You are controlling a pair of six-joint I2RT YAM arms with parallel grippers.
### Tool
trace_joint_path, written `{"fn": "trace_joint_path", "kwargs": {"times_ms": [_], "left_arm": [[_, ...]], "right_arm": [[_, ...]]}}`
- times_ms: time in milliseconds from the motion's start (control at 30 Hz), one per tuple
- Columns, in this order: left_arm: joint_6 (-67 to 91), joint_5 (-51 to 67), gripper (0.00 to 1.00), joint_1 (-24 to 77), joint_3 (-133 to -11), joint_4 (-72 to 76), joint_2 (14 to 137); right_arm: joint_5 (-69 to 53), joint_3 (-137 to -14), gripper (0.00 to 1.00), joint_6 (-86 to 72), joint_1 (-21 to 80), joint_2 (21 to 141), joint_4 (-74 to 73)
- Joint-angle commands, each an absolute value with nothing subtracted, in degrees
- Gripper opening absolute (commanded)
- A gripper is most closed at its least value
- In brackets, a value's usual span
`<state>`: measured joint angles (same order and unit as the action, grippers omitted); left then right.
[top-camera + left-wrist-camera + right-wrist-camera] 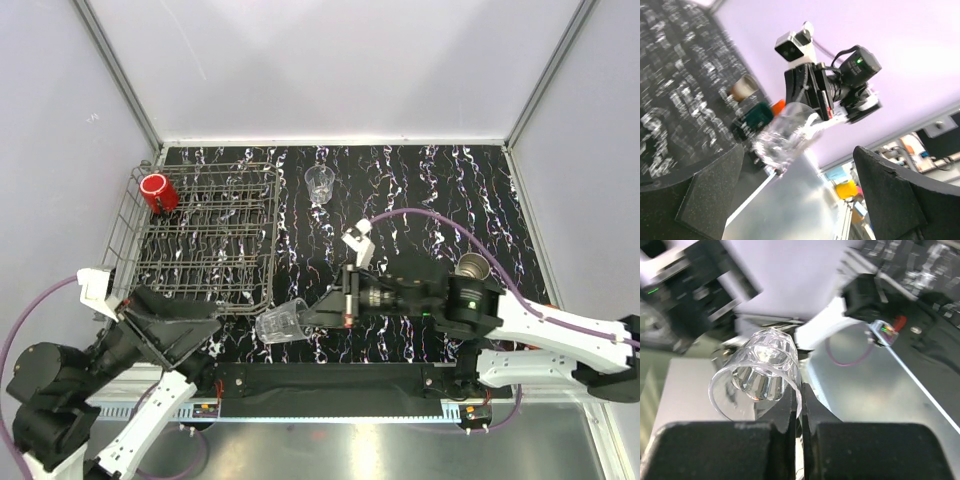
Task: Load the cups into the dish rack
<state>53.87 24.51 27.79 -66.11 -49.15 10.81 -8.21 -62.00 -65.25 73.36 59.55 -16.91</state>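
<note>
My right gripper (312, 317) is shut on the rim of a clear cup (283, 322) and holds it on its side above the table's near edge. In the right wrist view the cup (760, 375) has its wall pinched between the fingers, the gripper (801, 407) shut on it. My left gripper (215, 328) is open just left of that cup. In its wrist view the cup (785, 135) hangs ahead of the gripper (797, 160), apart from both fingers. The dish rack (200, 235) holds a red cup (158, 192) in its far left corner. A second clear cup (320, 183) stands upright on the table.
A cream cup (470, 266) stands behind my right arm. The left wrist view shows it (742, 86) with a dark green cup (759, 115) and an orange cup (778, 105) beside it. The rack's near right corner (262, 298) lies close to both grippers.
</note>
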Motion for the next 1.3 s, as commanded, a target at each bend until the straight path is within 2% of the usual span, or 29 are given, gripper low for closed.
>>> {"fn": "trace_joint_path", "kwargs": {"times_ms": [0, 267, 367, 500, 867, 1267], "left_arm": [[57.48, 27.87, 0.99, 27.51, -62.59, -30.52, 11.51], [62.32, 35.85, 0.99, 27.51, -55.63, 2.51, 22.31], [61.52, 39.98, 0.99, 27.51, -57.04, 5.61, 27.31], [60.92, 40.61, 0.99, 27.6, -59.32, 3.71, 29.0], [60.47, 41.04, 0.99, 27.51, -58.36, -3.69, 27.33], [60.65, 43.33, 0.99, 27.69, -57.83, -0.18, 31.2]], "right_arm": [[-13.61, -61.44, 0.0, -63.02, 71.81, 54.85, -10.12], [-31.27, -67.41, 0.0, -59.24, 62.68, 54.22, -10.81], [-35.5, -69.69, 0.0, -57.57, 59.25, 56.41, -12.22], [-40.95, -68.91, 0.0, -61.86, 56.25, 59.06, -4.41], [-40.43, -70.05, 0.0, -64.77, 55.9, 60.73, 2.17], [-39.03, -75.23, 0.0, -63.46, 54.23, 66.61, 0.79]]}}
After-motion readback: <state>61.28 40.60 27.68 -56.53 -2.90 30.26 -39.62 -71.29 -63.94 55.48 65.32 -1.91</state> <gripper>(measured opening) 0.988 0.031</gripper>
